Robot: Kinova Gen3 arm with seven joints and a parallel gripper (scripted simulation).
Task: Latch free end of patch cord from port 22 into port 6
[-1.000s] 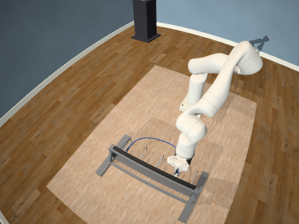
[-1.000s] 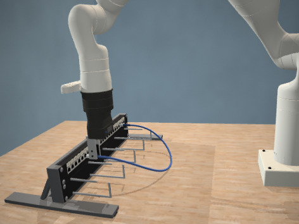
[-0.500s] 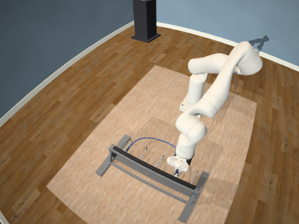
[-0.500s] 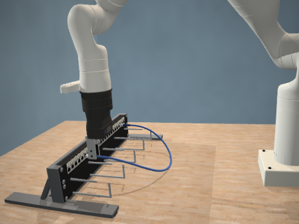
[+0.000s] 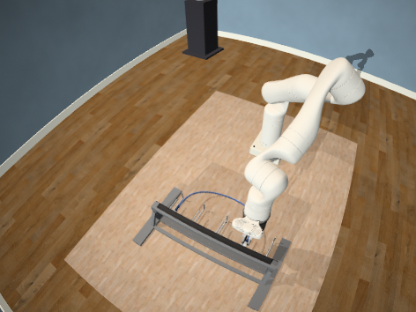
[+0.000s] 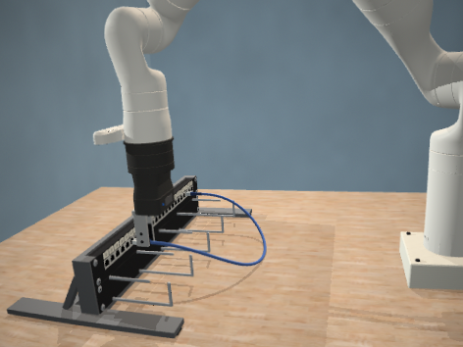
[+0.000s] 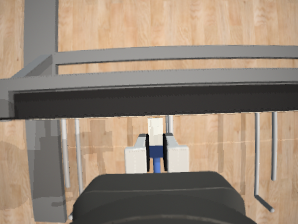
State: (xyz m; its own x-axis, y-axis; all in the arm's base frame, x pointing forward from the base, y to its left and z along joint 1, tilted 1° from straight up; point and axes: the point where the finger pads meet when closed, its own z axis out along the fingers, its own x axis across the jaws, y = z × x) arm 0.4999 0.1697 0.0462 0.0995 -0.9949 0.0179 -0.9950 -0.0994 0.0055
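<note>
The rack's dark patch panel [image 5: 194, 224] [image 6: 112, 251] [image 7: 150, 97] stands on the table. A blue patch cord [image 5: 211, 193] [image 6: 262, 240] [image 7: 158, 162] runs from a port near the panel's far end in the exterior view, loops over the table and comes back to my gripper [image 5: 247, 240] [image 6: 142, 237] [image 7: 156, 142]. The gripper is shut on the cord's pale plug [image 7: 155, 126], which points at the panel's front face. In the wrist view the plug's tip reaches the panel's edge. I cannot tell whether it sits in a port.
Several thin grey cable bars [image 6: 157, 253] [image 7: 256, 150] stick out from the panel's front on both sides of the gripper. The rack's flat feet [image 6: 93, 316] [image 5: 264, 291] rest near the table's edge. The arm's base [image 6: 432, 265] [image 5: 264, 147] stands beyond the cord loop.
</note>
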